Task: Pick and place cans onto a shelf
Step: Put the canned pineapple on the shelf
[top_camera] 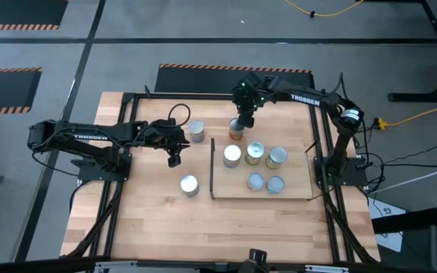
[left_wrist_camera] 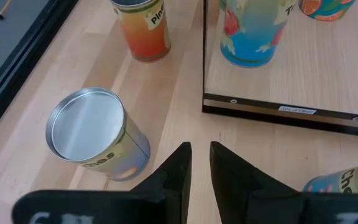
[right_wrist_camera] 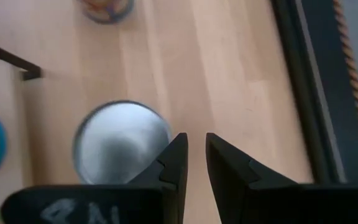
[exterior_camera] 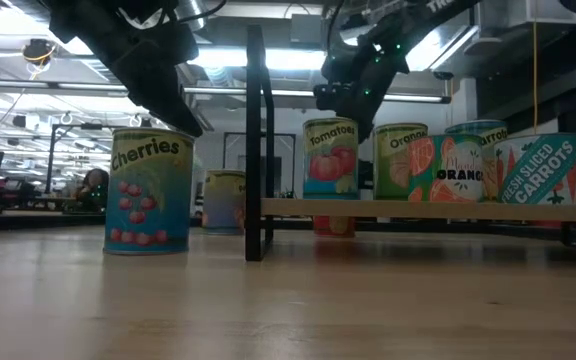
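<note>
From above, five cans stand on the shelf; the right tool hovers over an orange-sided can just beyond it. Right wrist: fingers nearly together, holding nothing; they must spread before descending. Left tool, likewise narrow and empty, waits between two counter cans

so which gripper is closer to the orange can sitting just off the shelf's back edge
Right. The right gripper hangs just above the orange can, fingers nearly together and holding nothing. The left gripper is across the shelf's dark panel, between two other cans.
</note>
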{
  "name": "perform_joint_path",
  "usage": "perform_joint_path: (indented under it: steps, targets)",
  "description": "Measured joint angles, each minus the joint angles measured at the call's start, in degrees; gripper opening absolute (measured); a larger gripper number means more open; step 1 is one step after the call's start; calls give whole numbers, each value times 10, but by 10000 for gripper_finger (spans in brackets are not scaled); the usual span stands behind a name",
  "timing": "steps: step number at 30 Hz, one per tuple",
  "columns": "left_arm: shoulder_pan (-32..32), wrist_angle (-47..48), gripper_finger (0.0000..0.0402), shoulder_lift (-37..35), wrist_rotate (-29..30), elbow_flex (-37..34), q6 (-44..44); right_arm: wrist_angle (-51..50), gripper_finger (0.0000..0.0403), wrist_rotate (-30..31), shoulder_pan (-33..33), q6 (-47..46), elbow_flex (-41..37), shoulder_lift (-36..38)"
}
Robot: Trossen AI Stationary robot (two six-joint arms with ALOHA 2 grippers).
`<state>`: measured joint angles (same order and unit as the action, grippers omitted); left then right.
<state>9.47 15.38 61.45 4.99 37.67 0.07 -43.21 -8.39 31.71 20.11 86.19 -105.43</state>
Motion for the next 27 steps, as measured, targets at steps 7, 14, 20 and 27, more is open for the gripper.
perform_joint_path:
  steps: [7,14,20,27]
  targets:
    - [0,0,53,0,0,0,0,0,63,-85,11,11,0,-1]
    - [0,0,53,0,0,0,-1,3,63,-97,11,25,-3,-20]
    - [0,0,53,0,0,0,-1,7,63,-95,11,28,-3,-40]
    - [0,0,53,0,0,0,-1,12,63,-96,11,29,-2,-45]
